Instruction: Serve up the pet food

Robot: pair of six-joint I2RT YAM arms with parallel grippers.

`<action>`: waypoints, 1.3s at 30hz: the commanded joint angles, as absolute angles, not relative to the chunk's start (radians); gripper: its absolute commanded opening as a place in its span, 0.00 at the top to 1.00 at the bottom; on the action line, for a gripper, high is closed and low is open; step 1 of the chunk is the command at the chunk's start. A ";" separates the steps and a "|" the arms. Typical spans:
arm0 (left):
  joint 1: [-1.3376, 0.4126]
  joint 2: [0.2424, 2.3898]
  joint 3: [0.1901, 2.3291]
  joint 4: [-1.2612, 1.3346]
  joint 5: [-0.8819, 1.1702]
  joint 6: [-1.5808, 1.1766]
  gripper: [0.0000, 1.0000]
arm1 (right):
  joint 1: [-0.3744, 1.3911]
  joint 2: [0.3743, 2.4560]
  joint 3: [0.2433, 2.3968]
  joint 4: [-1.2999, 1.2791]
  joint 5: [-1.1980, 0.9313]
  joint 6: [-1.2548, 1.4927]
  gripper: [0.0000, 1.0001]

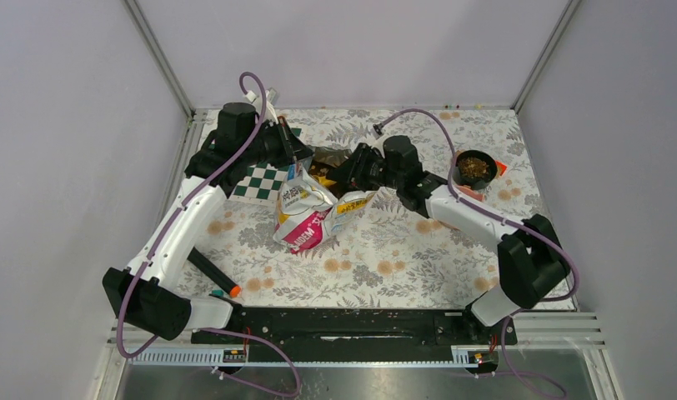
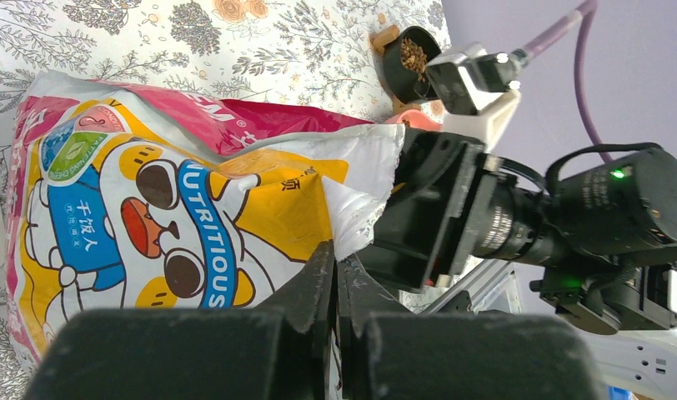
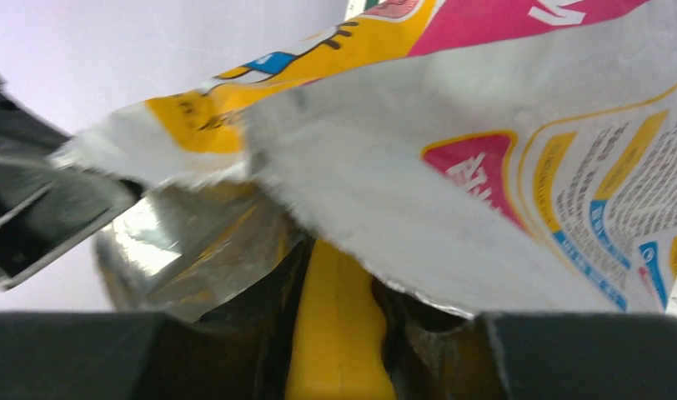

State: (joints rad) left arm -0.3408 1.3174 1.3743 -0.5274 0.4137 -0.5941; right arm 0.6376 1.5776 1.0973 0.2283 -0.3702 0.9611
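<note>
Presently, at the far left of the table, a black marker (image 1: 210, 272) with an orange tip is seen lying near the left arm's base, and a checkered board (image 1: 258, 183) is seen just beside the bag. The left gripper (image 2: 335, 254) is clenched, and the torn rim of the bag (image 2: 193, 225) appears to be pinched between its fingers, so that the mouth is held up. From the right, the right gripper (image 3: 339, 279) is pushed into that mouth. A yellow piece (image 3: 339, 354) is grasped between its fingers, probably a scoop's handle, though its far end is hidden by foil. Some pet food (image 1: 477, 170) is seen in the black bowl (image 1: 458, 164) at the far right, well apart from the bag; more is judged to be inside the bag. The scooping step is judged to be in hand. Next, the yellow piece should be drawn out level, carried to the bowl and tipped, with the rim held lifted so that the bag is not dragged along.
</note>
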 commanded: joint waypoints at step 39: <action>-0.342 1.284 1.408 -0.460 0.416 -0.590 1.00 | 0.410 1.113 1.009 0.180 -0.442 0.610 1.00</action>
